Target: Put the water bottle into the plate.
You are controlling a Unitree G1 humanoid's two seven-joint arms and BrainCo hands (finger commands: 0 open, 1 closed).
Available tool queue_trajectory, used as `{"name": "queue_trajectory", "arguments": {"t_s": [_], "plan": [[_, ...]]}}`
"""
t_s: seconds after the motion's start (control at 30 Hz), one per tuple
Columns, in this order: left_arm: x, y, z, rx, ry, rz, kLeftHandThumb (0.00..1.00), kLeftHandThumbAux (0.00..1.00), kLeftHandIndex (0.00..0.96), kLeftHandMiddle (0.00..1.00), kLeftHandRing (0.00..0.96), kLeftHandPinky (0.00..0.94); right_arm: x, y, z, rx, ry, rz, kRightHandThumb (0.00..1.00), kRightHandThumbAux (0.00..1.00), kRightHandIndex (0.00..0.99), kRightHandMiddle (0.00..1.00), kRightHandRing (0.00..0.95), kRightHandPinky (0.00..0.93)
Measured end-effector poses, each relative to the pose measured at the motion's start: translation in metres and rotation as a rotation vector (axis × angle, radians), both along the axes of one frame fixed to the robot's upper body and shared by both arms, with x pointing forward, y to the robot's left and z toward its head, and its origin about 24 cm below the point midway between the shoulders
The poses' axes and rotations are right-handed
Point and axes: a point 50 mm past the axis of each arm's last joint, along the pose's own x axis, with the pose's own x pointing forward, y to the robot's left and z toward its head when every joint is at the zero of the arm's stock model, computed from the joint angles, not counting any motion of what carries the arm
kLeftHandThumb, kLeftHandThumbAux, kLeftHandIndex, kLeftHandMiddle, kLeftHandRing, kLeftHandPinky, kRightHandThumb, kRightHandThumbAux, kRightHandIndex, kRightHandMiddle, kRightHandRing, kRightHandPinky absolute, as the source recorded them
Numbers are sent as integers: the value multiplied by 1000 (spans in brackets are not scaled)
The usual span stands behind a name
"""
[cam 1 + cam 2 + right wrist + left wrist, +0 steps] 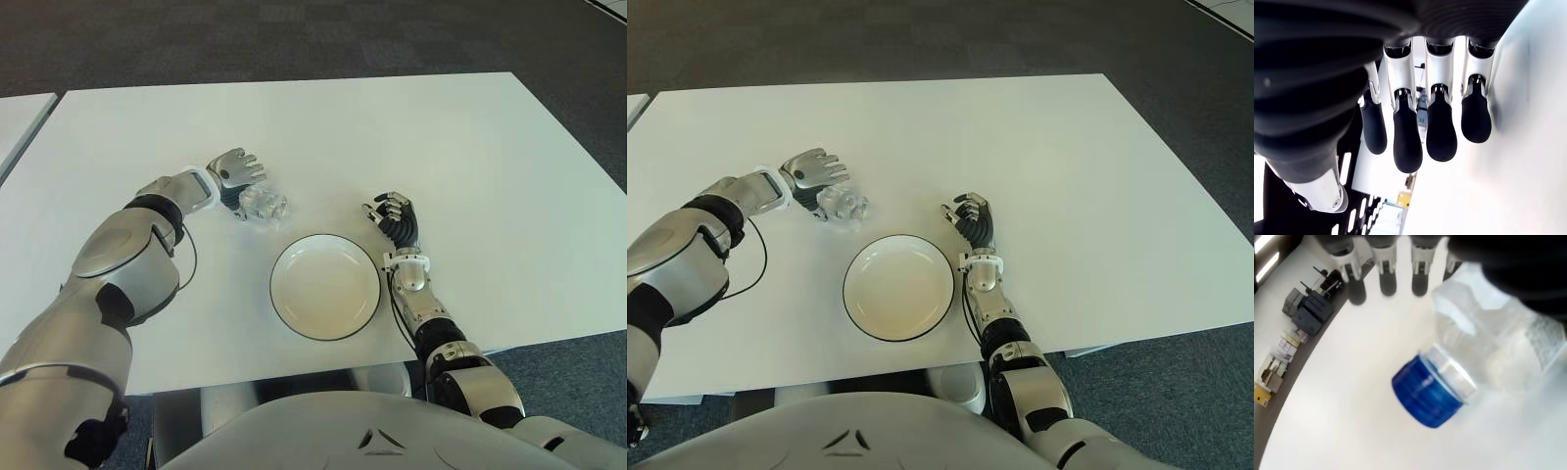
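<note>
Left wrist view: left hand (235, 168) over the water bottle (261, 205), fingers extended, not clamped.
Bottle: lying on table (470, 147), beside plate (324, 286).
Right hand (395, 216): idle right of plate, fingers loosely curled, empty.
Risk: bottle may roll away from a glancing grip.

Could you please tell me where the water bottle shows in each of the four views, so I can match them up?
Left eye view: water bottle lying on the table, under the left hand, up-left of the plate.
Right eye view: same spot, up-left of the plate.
Left wrist view: fills the right half, blue cap near centre.
Right wrist view: not in it.
Shared landmark: the plate, in both eye views.
</note>
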Motion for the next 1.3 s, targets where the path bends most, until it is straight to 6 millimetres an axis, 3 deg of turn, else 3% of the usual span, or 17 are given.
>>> {"name": "queue_trajectory", "arguments": {"t_s": [0.2, 0.23, 0.33, 0.47, 1.3], "plan": [[0, -1, -1, -26, -1, 11, 439, 570, 378, 547, 570, 639, -1, 0, -1, 0, 2, -1, 705, 729, 433, 670, 680, 681], [0, -1, -1, -29, -2, 12, 533, 618, 396, 600, 623, 684, -1, 0, -1, 0, 2, -1, 705, 729, 433, 670, 679, 683], [0, -2, -1, -34, -5, 16, 648, 675, 418, 688, 713, 773, -1, -1, -1, -1, 2, -1, 705, 729, 434, 671, 678, 684], [0, -1, -1, -41, -9, 24, 698, 697, 431, 759, 782, 835, -1, -1, -1, -1, 3, -1, 705, 729, 434, 669, 678, 679], [2, 2, -3, -52, 11, 152, 733, 696, 445, 861, 873, 893, 0, -1, -1, -4, 9, 3, 706, 729, 434, 675, 681, 683]]}}
